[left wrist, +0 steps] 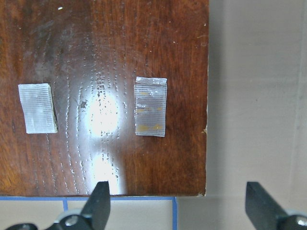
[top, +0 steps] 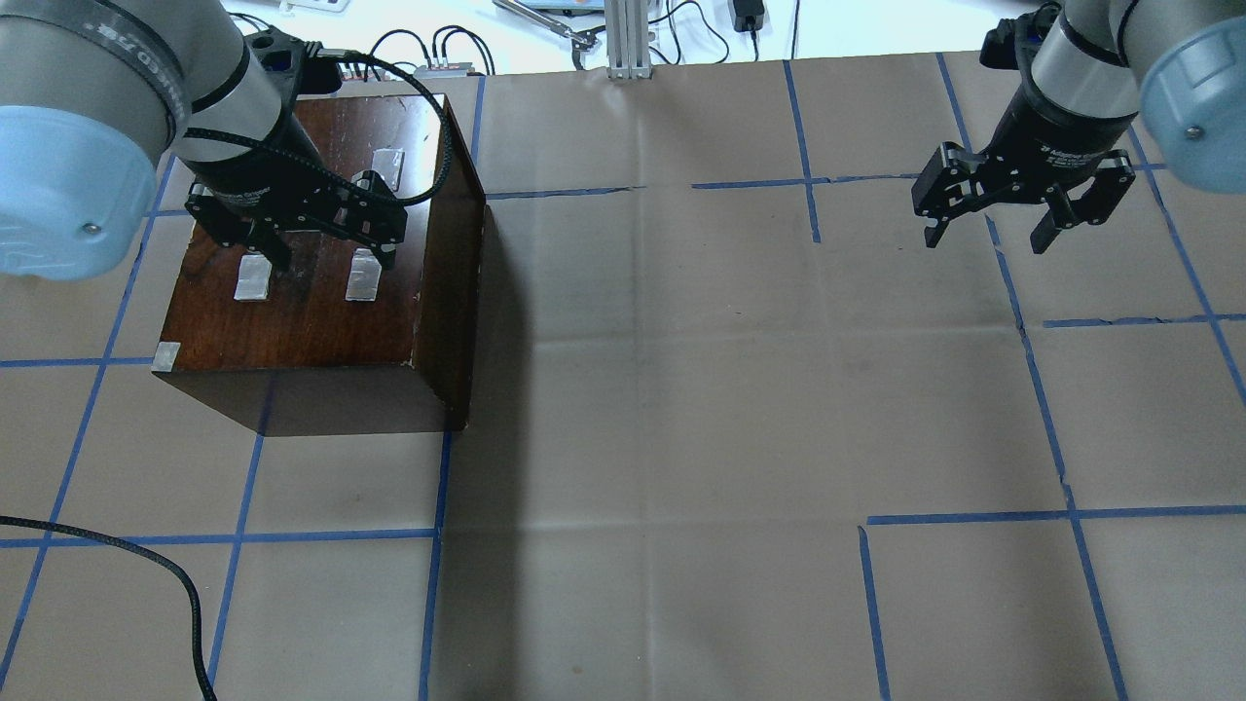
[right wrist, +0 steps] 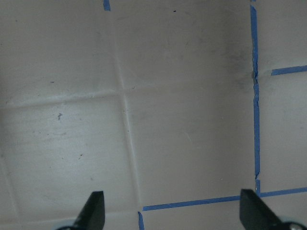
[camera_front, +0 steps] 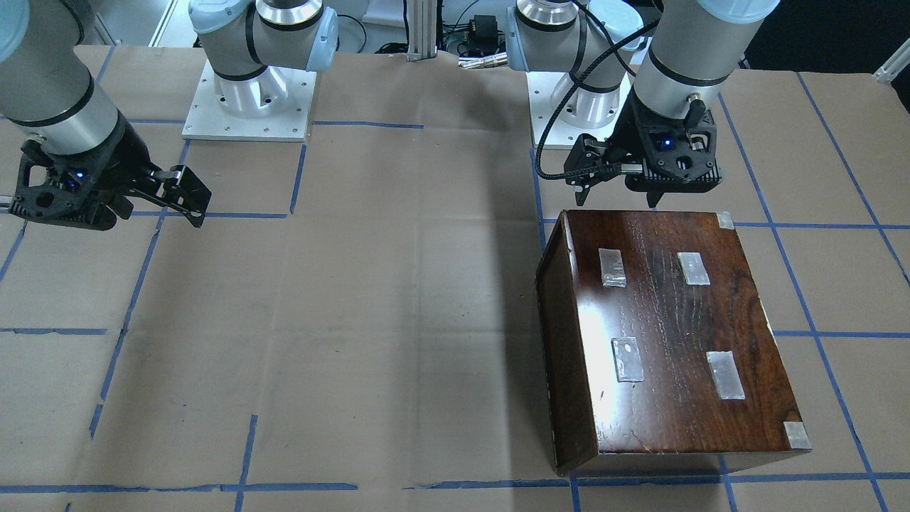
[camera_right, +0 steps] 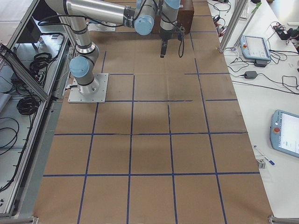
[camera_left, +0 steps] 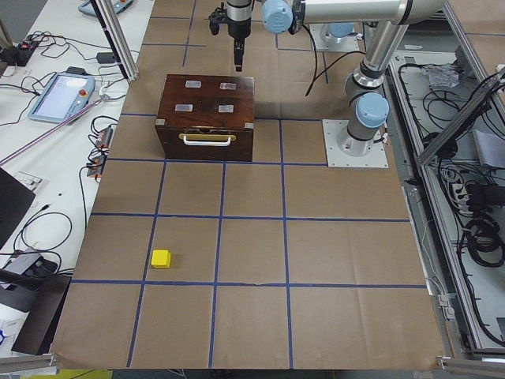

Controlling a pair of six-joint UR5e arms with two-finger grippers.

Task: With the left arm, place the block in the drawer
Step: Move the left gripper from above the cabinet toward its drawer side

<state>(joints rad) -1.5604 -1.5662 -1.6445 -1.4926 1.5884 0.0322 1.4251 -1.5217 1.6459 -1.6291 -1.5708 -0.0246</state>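
The yellow block (camera_left: 161,258) shows only in the exterior left view, on the brown paper well in front of the box and far from both grippers. The dark-brown box (top: 311,312) with tape patches stands at the table's left. Its drawer front (camera_left: 207,140), with a pale handle, is shut. My left gripper (top: 326,243) hangs open and empty above the box top; it also shows in the front view (camera_front: 618,192) and the left wrist view (left wrist: 177,201). My right gripper (top: 985,239) is open and empty over bare paper at the right.
Blue tape lines (top: 1032,389) grid the paper. A loose black cable (top: 146,565) lies at the near left. The arms' base plates (camera_front: 249,107) sit at the robot's side. Teach pendants (camera_left: 59,91) and cables lie on the side benches.
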